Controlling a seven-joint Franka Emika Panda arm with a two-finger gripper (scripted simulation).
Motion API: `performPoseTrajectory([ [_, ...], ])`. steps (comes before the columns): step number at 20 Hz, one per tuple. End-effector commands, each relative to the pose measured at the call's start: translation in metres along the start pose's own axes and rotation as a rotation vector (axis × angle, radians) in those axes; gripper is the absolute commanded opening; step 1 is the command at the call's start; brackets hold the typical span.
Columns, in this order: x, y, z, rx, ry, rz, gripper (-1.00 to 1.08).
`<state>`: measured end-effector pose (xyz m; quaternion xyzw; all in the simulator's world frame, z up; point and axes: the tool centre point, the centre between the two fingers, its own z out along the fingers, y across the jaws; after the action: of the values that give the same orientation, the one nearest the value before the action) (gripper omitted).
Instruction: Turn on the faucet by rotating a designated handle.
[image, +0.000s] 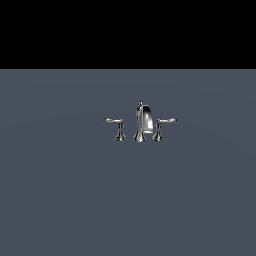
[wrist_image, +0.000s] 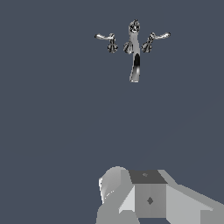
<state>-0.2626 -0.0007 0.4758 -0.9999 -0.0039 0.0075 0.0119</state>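
Well ahead of the gripper (wrist_image: 151, 199), across bare grey floor (wrist_image: 57, 131): the faucet (image: 142, 122), small chrome three-piece set, standing upright.

- Spout (image: 144, 119): tall, curved, knob on top; centre of the set.
- Handle (image: 115, 121): thin horizontal lever on a flared pedestal, on the exterior view's left, lower than the spout and just beside it.
- Twin lever (image: 164, 121): mirror piece on the exterior view's right.
- Gripper: only a grey body block shows in the wrist view; jaw spread cannot be told. Nothing seen held. Absent from the exterior view.

Risks, as judged:
- Wrong lever taken; the two are alike, and the spout stands between them.
- Spout struck on approach; it rises above both levers and its curved neck reaches out toward the gripper.
- Thin, shiny arm may slip from a push placed near its tip.

Open room: floor unobstructed between gripper and set; free space lies outboard of the handle, away from the spout. Floor's far edge meets black background behind the set.
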Motion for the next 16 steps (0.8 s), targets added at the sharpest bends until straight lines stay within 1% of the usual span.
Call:
performPoseTrajectory([
  [1, 0.0, 0.0, 0.0, 0.0, 0.0, 0.0, -1.0],
  [8, 0.004, -0.006, 0.006, 0.0, 0.0, 0.025, -1.0],
  [16, 0.018, -0.025, 0.028, 0.0, 0.002, 0.116, -1.0],
])
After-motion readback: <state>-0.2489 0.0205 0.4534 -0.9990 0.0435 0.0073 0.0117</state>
